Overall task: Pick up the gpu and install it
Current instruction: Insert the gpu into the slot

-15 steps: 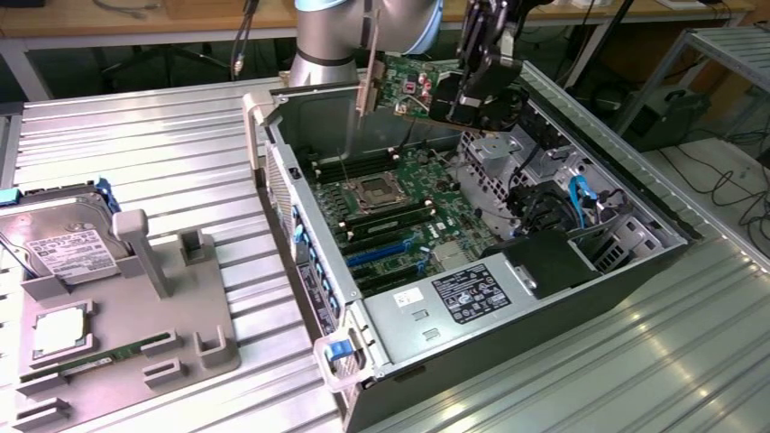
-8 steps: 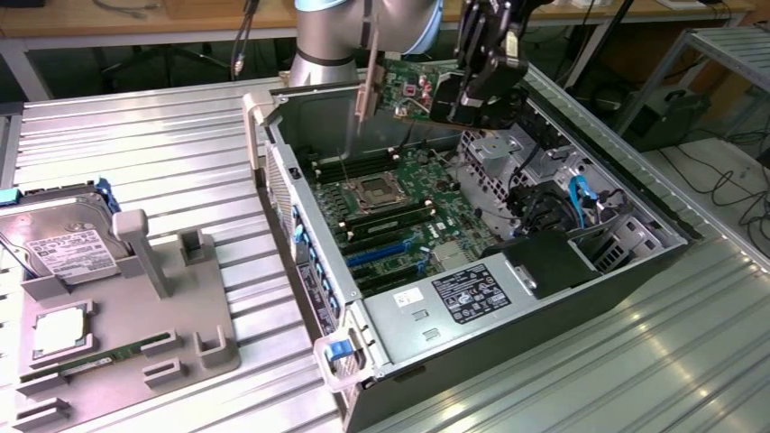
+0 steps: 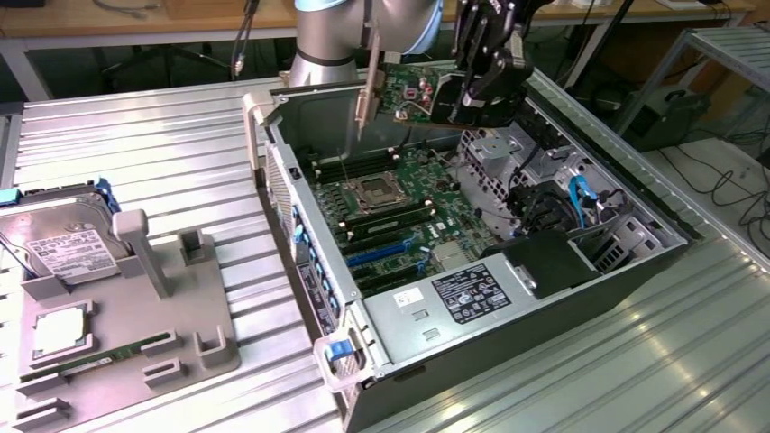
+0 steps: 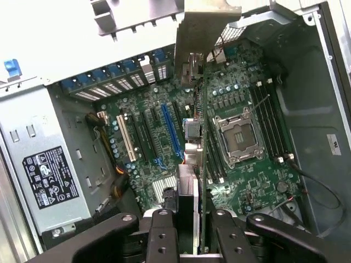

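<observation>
Seeing the ribbed metal table [image 3: 157, 153] across the whole exterior frame, with the open PC case [image 3: 481, 379] centre-right, lying on its side, motherboard [image 3: 398, 207] facing up. The grey parts fixture [image 3: 180, 316] is lower left, well apart from the case, with a hard drive [image 3: 54, 248] lying flat in it. The power supply [image 3: 470, 293] sits at the case's lower end. The arm [image 3: 325, 32] comes in at top centre. The gpu [image 3: 407, 88] is upper centre, in the air above the case, on edge, with its silvery bracket [image 3: 364, 99] hanging toward the board and clear of it. The gripper [image 3: 463, 99] has its jaws partly closed and clamped on the card. On the wrist view I see the fingers [image 4: 162, 235] on either side of the card, the bracket [image 4: 207, 33] at the far end, and the blue slot [image 4: 170, 131] just beside the card's line.
</observation>
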Robot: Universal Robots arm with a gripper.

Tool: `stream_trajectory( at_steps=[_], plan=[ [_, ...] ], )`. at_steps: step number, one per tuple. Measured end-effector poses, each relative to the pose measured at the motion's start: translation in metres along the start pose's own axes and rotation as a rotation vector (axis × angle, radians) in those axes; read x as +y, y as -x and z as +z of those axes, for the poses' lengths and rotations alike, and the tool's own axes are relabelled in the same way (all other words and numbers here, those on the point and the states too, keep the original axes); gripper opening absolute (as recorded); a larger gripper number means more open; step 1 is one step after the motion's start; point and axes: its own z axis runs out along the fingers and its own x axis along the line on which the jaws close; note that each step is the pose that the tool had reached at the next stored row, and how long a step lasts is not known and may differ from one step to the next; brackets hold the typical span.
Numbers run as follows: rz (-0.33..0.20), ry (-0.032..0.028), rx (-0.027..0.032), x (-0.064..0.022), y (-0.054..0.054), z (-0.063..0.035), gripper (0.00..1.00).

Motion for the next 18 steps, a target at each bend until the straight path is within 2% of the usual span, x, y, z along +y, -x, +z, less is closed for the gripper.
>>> stream_trajectory(
  at_steps=[18],
  plan=[
    [-0.211,0.0029,0.0091,0.0000,0.0000,0.0000,0.28]
  ],
)
